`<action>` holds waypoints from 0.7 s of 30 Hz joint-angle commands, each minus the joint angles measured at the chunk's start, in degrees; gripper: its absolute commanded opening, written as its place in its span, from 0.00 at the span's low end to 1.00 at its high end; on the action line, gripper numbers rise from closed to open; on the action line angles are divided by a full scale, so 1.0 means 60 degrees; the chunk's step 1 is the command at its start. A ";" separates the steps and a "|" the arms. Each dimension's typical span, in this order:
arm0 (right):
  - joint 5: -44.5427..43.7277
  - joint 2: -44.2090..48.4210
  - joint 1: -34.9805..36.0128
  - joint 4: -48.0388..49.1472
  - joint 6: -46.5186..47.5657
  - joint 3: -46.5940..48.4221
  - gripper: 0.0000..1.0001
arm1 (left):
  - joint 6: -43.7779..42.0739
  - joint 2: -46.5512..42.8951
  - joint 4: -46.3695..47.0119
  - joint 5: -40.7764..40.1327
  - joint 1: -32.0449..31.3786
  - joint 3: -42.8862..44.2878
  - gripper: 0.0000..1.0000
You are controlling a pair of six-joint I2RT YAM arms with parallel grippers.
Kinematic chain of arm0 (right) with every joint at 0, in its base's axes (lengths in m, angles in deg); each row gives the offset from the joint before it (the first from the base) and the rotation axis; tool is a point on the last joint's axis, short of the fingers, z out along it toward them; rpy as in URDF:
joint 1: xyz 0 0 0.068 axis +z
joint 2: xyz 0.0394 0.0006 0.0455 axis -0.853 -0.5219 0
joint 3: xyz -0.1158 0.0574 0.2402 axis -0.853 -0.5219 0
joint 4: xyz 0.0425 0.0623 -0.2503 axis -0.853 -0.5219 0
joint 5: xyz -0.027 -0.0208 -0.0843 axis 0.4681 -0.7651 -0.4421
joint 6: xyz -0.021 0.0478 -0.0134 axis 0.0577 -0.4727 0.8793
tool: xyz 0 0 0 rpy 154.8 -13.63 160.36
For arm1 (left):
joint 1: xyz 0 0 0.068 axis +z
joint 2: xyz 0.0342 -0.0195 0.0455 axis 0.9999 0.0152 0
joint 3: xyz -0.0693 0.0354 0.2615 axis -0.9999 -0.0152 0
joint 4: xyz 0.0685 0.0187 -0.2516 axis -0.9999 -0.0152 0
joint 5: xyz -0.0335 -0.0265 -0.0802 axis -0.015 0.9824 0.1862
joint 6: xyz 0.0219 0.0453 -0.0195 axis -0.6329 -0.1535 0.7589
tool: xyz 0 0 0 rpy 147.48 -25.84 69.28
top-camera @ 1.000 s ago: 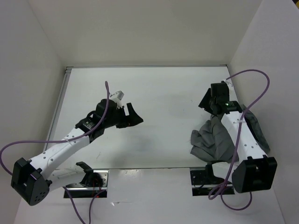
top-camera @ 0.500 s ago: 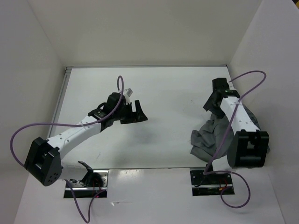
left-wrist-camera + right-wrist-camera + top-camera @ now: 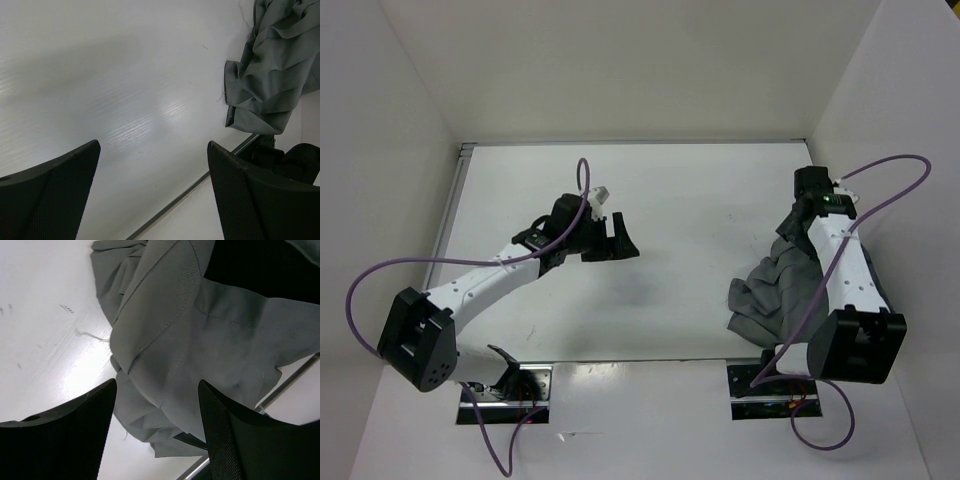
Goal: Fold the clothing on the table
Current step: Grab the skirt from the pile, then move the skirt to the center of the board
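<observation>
The clothing (image 3: 765, 300) is a crumpled mid-grey heap at the near right of the white table (image 3: 680, 190), partly covered by my right arm. My right gripper (image 3: 790, 225) hangs over the heap's far edge. In the right wrist view its jaws (image 3: 157, 435) stand open, with the folded grey fabric (image 3: 200, 340) beneath them and nothing held. My left gripper (image 3: 615, 240) is open above bare table left of centre. In the left wrist view it (image 3: 152, 200) frames white surface, and the clothing (image 3: 270, 75) lies well off at the upper right.
White upright walls close in the table on the left, back and right. A thin metal rim (image 3: 450, 225) runs along the left side and the far edge. The arm bases (image 3: 505, 385) (image 3: 770, 385) and loose purple cables (image 3: 880, 175) sit at the near side.
My right gripper has shifted to the right over the clothing's far edge, its jaws a little wider. My left gripper has moved right and toward the far side, still open.
</observation>
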 commanded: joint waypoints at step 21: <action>0.6474 -0.0258 0.3175 0.3449 0.0505 0.4160 0.00 | -0.0076 -0.2386 -0.0045 -0.1004 0.0318 -0.1027 0.94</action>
